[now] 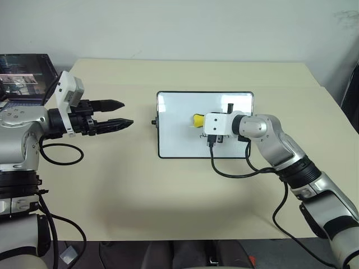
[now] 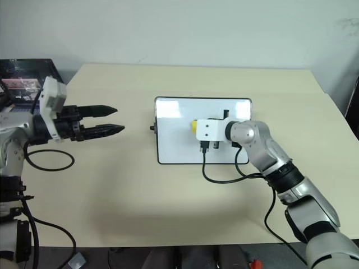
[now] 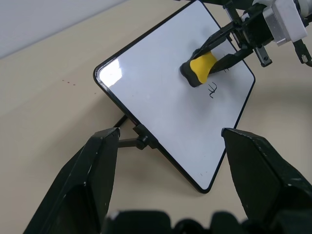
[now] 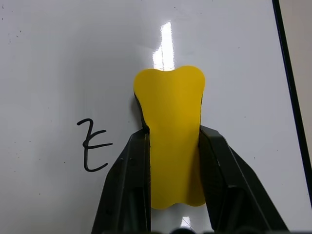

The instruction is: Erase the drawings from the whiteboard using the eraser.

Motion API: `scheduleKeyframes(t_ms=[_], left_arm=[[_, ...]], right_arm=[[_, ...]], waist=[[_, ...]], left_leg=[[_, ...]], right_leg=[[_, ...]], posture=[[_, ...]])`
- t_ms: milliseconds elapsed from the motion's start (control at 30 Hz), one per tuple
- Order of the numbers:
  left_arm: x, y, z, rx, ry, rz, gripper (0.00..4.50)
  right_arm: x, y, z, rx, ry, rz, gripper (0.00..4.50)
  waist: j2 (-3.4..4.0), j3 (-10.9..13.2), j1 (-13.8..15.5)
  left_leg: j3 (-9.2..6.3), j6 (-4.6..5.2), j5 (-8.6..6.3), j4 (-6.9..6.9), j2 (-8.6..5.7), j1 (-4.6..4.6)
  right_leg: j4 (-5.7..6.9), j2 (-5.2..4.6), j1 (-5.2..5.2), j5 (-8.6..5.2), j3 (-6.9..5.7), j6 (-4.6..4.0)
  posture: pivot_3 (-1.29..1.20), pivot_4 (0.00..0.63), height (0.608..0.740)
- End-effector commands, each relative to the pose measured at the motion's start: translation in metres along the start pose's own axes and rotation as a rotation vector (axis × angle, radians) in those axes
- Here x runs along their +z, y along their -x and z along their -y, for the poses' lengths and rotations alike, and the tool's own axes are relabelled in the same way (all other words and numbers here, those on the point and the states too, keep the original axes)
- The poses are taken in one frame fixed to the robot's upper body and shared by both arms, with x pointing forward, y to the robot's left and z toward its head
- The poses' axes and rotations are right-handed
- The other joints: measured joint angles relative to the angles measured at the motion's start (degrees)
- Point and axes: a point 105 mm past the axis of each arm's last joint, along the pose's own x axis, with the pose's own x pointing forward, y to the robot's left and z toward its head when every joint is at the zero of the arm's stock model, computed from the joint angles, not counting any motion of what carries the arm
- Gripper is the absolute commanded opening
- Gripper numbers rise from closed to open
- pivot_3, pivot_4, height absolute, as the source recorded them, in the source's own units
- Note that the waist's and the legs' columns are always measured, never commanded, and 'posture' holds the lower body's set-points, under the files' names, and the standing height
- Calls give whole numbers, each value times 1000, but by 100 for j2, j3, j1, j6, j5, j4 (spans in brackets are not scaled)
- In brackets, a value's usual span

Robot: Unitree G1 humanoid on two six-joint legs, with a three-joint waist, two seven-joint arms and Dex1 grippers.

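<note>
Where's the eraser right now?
The eraser is clamped in the right claw over the whiteboard, beside a scribble.

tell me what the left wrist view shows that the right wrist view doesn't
Left wrist view alone: the whiteboard's rounded corners, a black knob on its side, the beige table and the open left gripper hovering off the board.
Right wrist view alone: a close look at the scribble.
Both: the right gripper shut on the yellow eraser, over the board.
</note>
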Motion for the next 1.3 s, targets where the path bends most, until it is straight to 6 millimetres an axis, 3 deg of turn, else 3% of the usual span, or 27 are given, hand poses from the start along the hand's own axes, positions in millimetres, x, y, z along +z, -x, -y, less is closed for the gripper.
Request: scheduleKeyframes(t_ms=[33, 200, 867, 1100, 1300], left_arm=[[15, 8, -2, 24, -58, 22, 3633], [16, 8, -3, 28, -61, 20, 3633], [16, 6, -5, 32, -67, 24, 3633], [15, 7, -5, 37, -69, 23, 3633], [14, 6, -6, 41, -70, 20, 3633]], right_arm=[[-8, 0, -12, 40, -4, -37, 994], [-10, 0, -32, 108, -20, -44, 994], [-10, 4, -76, 284, -101, -52, 994], [-14, 5, -62, 232, -79, -73, 994], [-17, 2, -33, 144, -47, -107, 994]], waist=[[-1, -1, 0], [-9, -6, 0], [-12, -7, 1], [-12, -7, 1], [-11, -7, 0]], left_leg=[[0, 0, 0, 0, 0, 1], [-1, 0, 0, 0, 0, 10], [-2, 0, 0, 3, 0, 27], [-2, 0, 0, 3, 0, 28], [-2, 0, 2, 5, -1, 28]], right_leg=[[0, 0, 1, 0, 0, 0], [-2, 0, 13, 0, -1, 0], [1, 0, 25, -9, 2, 18], [1, 0, 27, -11, 1, 21], [1, 0, 27, -7, 2, 24]], posture=[[0, 150, 740], [0, 150, 740], [0, 150, 740], [0, 150, 740], [0, 150, 740]])
